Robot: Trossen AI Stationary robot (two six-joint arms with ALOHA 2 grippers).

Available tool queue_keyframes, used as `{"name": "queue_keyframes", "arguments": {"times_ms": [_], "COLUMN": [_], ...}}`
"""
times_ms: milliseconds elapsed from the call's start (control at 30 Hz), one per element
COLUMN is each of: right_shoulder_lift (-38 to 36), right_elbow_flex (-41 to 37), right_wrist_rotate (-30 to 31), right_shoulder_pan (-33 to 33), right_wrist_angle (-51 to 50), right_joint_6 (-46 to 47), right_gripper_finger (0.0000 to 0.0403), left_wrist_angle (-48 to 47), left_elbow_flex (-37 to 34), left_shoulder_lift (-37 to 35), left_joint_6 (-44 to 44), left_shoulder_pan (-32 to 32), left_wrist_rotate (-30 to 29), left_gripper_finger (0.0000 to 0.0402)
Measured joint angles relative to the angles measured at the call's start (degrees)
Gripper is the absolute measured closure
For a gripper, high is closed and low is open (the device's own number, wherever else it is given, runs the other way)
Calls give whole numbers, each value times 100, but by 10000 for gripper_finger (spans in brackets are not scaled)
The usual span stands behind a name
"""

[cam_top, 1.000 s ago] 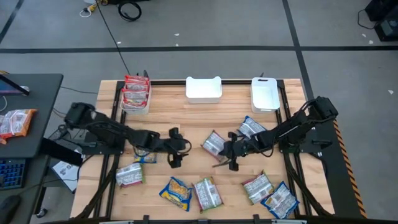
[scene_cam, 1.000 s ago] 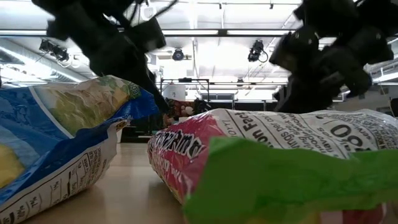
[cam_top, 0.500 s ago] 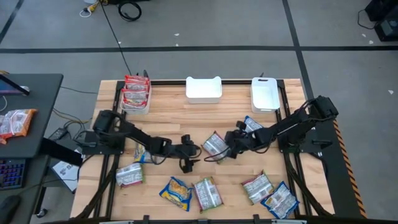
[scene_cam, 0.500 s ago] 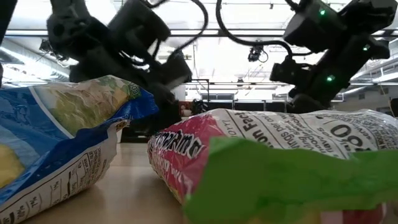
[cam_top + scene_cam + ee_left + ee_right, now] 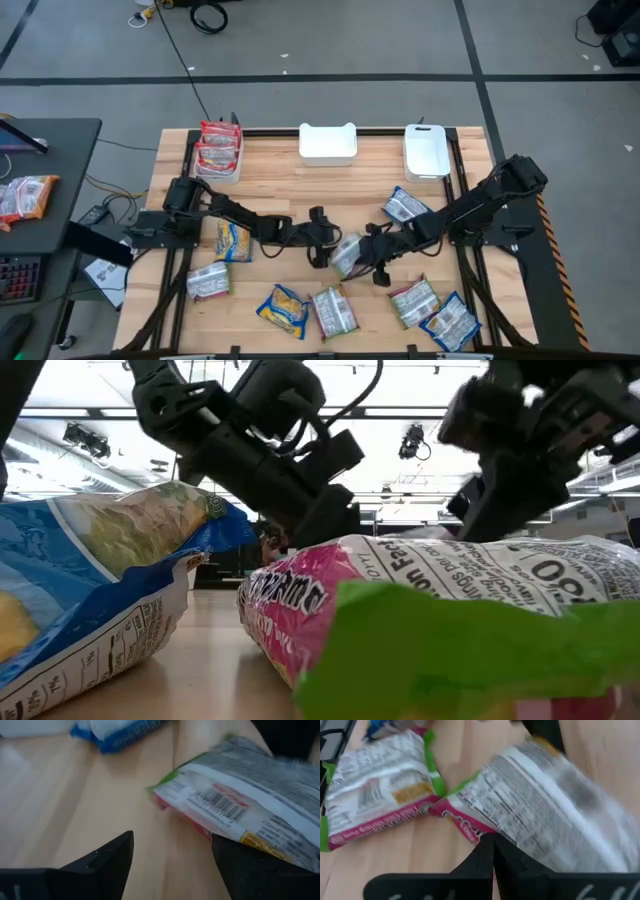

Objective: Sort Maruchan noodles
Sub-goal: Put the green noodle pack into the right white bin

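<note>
While both grippers meet at mid-table, a silvery packet [image 5: 345,253] lies between them.
The left gripper [image 5: 318,240] has its fingers [image 5: 107,857] spread wide, the packet [image 5: 250,820] just ahead of them, one finger beside its edge. The right gripper [image 5: 378,262] has its fingers [image 5: 492,862] pinched together on the packet's [image 5: 545,815] near edge. A second silvery packet [image 5: 375,785] lies just beyond the right fingers, beside the first.
</note>
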Motion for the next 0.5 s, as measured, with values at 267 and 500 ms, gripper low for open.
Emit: {"name": "queue_keyframes", "arguments": {"times_ms": [267,500], "right_shoulder_lift": [-65,-59], "right_elbow_flex": [787,914], "right_wrist_rotate": [1066,1514], "right_shoulder_pan": [305,274], "right_wrist_angle": [-710,-1394], "right_joint_6": [-940,-903], "right_gripper_finger": [394,394], "left_wrist_angle": [-594,-896], "left_elbow_flex": [320,323], "left_shoulder_lift": [1,-11], "left_joint_6": [-11,-88], "left_shoulder_pan": [-118,-256], "left_wrist_rotate": [-19,-81], "left_gripper_finger": [127,127]}}
